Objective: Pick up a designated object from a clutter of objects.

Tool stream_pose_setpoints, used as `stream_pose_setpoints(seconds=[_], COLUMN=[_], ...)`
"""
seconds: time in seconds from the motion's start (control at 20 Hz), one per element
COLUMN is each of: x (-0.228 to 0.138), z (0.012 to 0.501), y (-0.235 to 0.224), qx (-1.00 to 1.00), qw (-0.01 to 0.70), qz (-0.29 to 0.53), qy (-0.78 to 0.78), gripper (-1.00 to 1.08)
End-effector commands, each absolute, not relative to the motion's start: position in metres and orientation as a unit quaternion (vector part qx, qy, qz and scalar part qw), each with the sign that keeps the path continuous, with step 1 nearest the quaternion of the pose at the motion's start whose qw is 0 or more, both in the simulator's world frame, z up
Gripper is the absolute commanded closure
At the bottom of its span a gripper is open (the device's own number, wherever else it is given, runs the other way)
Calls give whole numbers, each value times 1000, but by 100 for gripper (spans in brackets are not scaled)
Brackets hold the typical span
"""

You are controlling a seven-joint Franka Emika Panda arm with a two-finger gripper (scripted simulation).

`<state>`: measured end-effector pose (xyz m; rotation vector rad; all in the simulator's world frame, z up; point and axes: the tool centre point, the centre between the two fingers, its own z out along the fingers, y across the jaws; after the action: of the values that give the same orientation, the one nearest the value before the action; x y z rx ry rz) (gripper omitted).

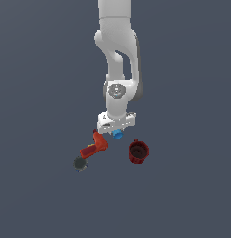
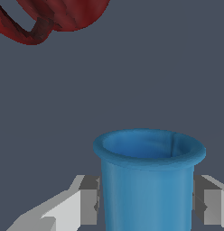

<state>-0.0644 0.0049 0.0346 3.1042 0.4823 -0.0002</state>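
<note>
Blue cup (image 2: 149, 180) lies on its side between the tool's (image 1: 116, 132) two fingers (image 2: 84, 200), one on each side of the wall; pads look touching or v. near, so can't tell if it's clenched yet or merely bracketing. In the exterior view the cup pokes out just under the tool, w/ the orange-red drill toy (image 1: 95, 145) just beside it, the dark red cup (image 1: 139, 151) near on the other side, and the dark grey round piece (image 1: 79, 163) beyond the drill. Tabletop (image 1: 38, 195) is plain grey. Risk, as I judge it: smooth, thin wall, so a weak squeeze could let it slip on the lift; a skewed pull could knock the drill toy.
</note>
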Motion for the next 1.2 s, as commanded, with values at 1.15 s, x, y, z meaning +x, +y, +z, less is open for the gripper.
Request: stream_pose_setpoints(seconds=[1.15], x=[-45], z=[114], y=[0], qx=[988], qw=[0], qz=[0], qy=[154], gripper=[108])
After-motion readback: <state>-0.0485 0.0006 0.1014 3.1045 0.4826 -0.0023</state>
